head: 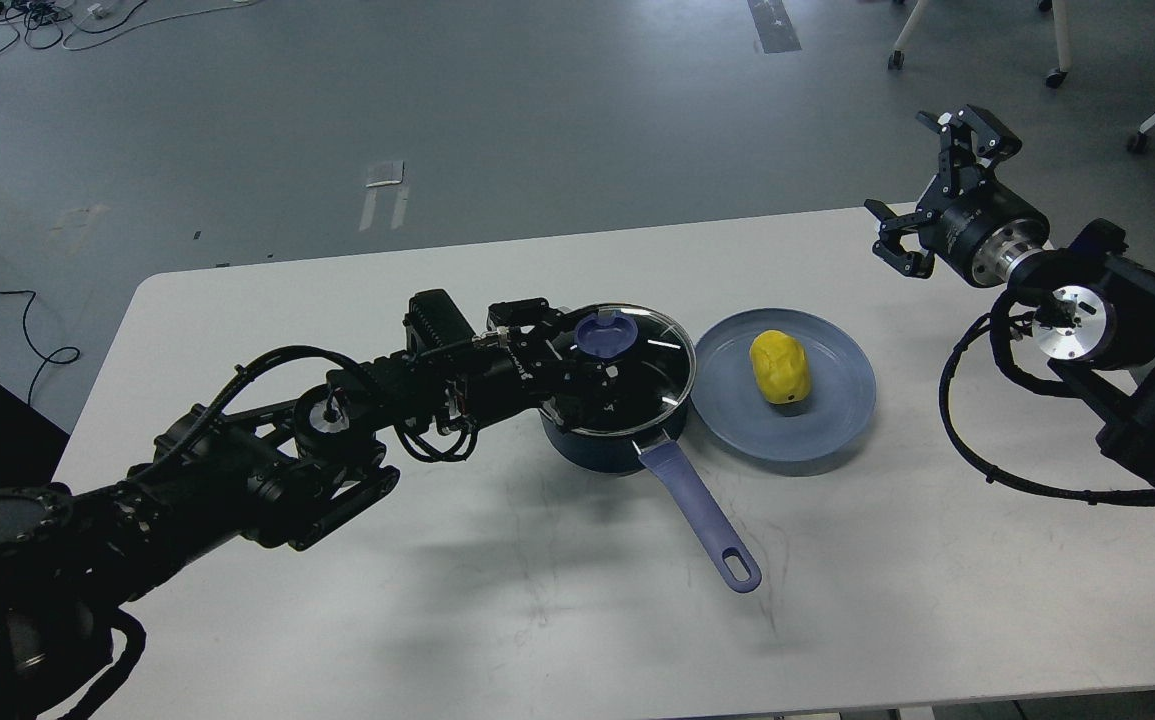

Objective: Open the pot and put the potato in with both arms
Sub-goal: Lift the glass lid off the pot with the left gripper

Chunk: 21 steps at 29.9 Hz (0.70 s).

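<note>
Head view: left gripper (pixel 599 352) sits over the lid (pixel 637 385) w/ its fingers either side of the lavender knob (pixel 605 335), but the dark fingers merge w/ the pot's black inside, so can't tell if they're clamped on the knob or just around it. Judgement: step in hand is the lid lift; best done w/ a firm centred pinch on the knob, then straight up so the rim clears evenly. The lid looks like clear glass w/ a thin metal rim, prob. slick and heavy-ish, so tilt risks a slip. The pot (pixel 597 450) is dark navy, round, smooth, w/ its long lavender handle (pixel 702 520) pointing toward the viewer. Just beside it, rims nearly touching, is a flat grey-blue plate (pixel 837 425) carrying the lumpy yellow potato (pixel 779 368). Right gripper (pixel 937 190), fingers spread apart, hangs empty well off past the plate. All sits on a matte white table (pixel 337 620).
</note>
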Each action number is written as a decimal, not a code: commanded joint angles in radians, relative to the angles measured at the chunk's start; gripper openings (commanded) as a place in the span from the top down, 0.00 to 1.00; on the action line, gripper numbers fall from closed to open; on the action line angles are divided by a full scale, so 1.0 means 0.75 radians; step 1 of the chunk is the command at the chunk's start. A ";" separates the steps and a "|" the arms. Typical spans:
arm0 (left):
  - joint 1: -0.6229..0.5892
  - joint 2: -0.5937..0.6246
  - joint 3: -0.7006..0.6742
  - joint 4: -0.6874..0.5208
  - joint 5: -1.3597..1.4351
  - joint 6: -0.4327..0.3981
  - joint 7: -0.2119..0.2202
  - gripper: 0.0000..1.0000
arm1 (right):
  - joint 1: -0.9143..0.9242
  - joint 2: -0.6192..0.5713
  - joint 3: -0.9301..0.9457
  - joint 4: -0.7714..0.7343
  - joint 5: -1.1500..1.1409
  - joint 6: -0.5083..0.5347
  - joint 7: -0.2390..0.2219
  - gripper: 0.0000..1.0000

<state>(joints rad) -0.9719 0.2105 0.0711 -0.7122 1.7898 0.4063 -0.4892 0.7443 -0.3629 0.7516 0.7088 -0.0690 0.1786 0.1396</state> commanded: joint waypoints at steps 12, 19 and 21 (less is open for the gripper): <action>-0.032 0.038 -0.007 -0.012 -0.077 0.004 0.001 0.39 | 0.002 -0.001 0.002 0.000 0.000 0.001 0.000 0.00; -0.058 0.073 -0.009 -0.052 -0.085 0.013 0.001 0.38 | 0.004 -0.001 0.002 -0.004 0.000 0.001 0.000 0.00; -0.062 0.097 -0.011 -0.079 -0.085 0.013 0.001 0.38 | 0.004 -0.001 0.002 -0.004 0.000 0.001 0.000 0.00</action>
<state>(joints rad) -1.0116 0.2601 0.0652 -0.7480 1.7261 0.4154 -0.4887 0.7469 -0.3637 0.7532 0.7059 -0.0690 0.1795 0.1396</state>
